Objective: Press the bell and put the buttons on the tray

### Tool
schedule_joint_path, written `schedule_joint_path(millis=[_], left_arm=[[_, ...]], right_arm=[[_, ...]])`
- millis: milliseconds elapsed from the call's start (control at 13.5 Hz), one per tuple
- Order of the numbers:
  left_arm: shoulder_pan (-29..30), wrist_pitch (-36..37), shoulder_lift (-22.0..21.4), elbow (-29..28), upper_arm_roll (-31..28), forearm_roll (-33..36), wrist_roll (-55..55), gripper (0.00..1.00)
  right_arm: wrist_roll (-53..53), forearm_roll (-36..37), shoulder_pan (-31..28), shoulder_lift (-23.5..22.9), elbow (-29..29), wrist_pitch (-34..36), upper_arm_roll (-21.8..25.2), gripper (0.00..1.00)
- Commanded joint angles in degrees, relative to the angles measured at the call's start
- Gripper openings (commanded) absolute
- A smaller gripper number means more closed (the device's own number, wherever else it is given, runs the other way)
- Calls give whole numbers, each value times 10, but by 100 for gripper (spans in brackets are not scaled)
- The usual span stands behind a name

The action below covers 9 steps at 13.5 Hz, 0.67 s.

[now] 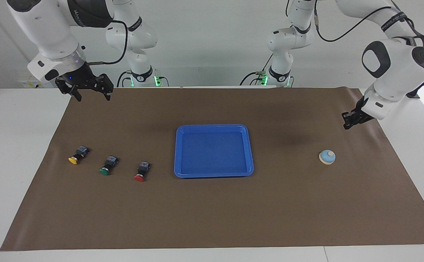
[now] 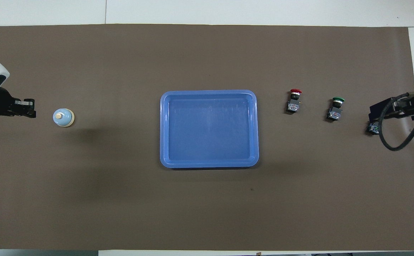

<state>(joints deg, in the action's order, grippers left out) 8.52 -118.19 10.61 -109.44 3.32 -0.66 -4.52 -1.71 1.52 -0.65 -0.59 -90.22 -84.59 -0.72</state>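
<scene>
The blue tray (image 1: 213, 127) lies empty in the middle of the brown mat. Three buttons lie in a row toward the right arm's end: red (image 1: 141, 171) nearest the tray, then green (image 1: 108, 166), then yellow (image 1: 77, 155). The light-blue bell (image 1: 327, 157) stands toward the left arm's end. My right gripper (image 1: 92, 96) is open and empty, raised over the mat near the yellow button, whose body (image 2: 371, 128) alone shows in the overhead view. My left gripper (image 1: 347, 123) hangs in the air beside the bell, apart from it.
The brown mat (image 1: 212, 218) covers most of the white table (image 1: 15, 145). The right arm's black cable (image 2: 395, 142) hangs over the mat's end near the yellow button.
</scene>
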Motion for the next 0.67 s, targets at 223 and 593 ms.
schedule_joint_path(millis=[223,593], left_arm=[[-7,-56,29,-38,2,6,-9,0],[-14,-95,54,-52,2,7,-10,0]], right_arm=[[2,0,-11,4,-4,0,-6,100],[2,0,-6,4,-4,0,-7,100]])
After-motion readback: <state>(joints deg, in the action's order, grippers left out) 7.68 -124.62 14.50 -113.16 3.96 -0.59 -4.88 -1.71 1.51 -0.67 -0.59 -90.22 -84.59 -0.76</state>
